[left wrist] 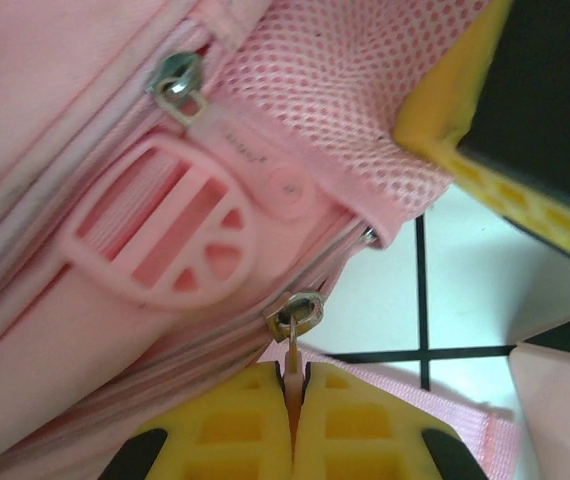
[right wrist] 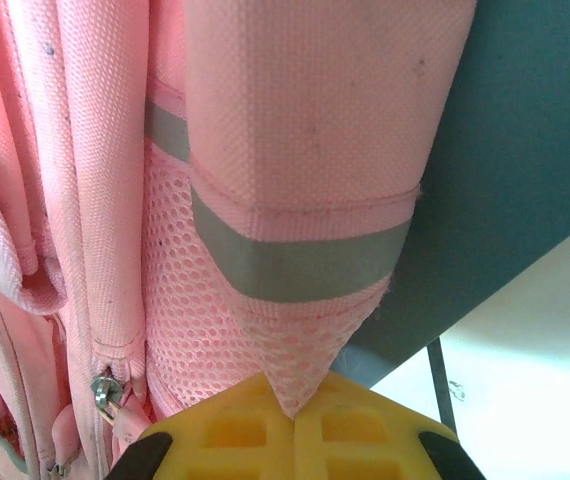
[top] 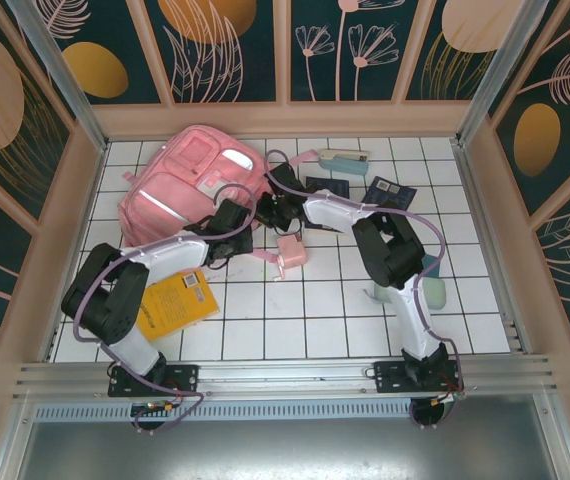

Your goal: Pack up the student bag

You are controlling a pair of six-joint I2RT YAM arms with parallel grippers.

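One student bag [top: 190, 180], long axis running far-right, left end effector [left wrist: 293, 388] and right end effector [right wrist: 290, 410] pinching it

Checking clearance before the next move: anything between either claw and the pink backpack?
Nothing visible. The left claw is shut on a zipper pull of the student bag, and the right claw is pinching the bag's mesh corner. Both are in direct contact with it.

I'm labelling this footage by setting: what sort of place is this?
Likely a robot test booth, not a real room: a white tiled tabletop boxed in by leaf-patterned panel walls, with two arms bolted to a metal rail, holding a student bag.
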